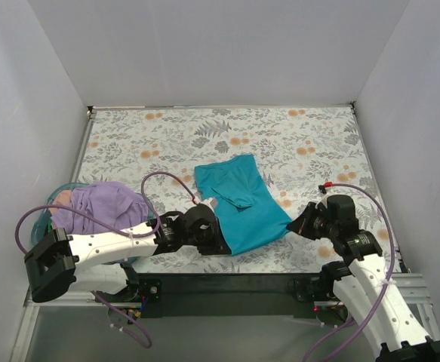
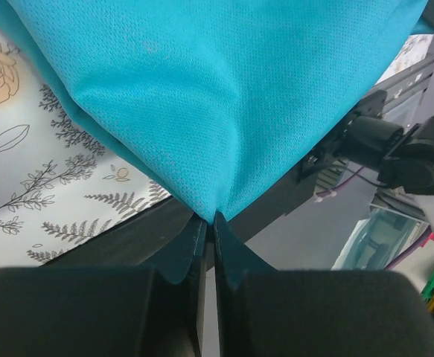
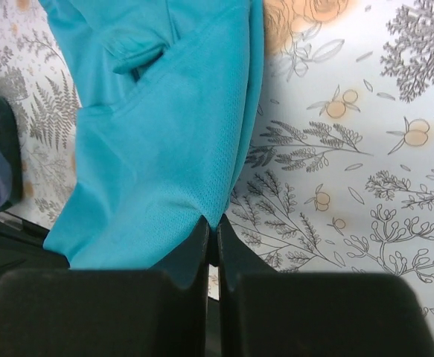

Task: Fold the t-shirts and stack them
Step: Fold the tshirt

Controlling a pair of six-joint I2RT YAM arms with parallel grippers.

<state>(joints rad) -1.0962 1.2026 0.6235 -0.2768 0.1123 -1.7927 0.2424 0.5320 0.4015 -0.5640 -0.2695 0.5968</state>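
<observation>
The teal-blue t-shirt [image 1: 242,204] lies partly folded on the flowered table, near the front edge. My left gripper [image 1: 221,243] is shut on its near left corner; in the left wrist view the cloth [image 2: 224,104] rises from between the closed fingertips [image 2: 212,219]. My right gripper [image 1: 293,225] is shut on the near right corner; in the right wrist view the shirt [image 3: 157,149] spreads to the left of the tips [image 3: 212,223]. A lavender t-shirt [image 1: 103,204] lies heaped at the left, with a pinkish one [image 1: 64,198] peeking out under it.
A translucent blue basket [image 1: 47,215] holds the heaped shirts at the left edge. White walls close in the table on three sides. The black front rail [image 1: 227,283] runs just below the teal shirt's near edge.
</observation>
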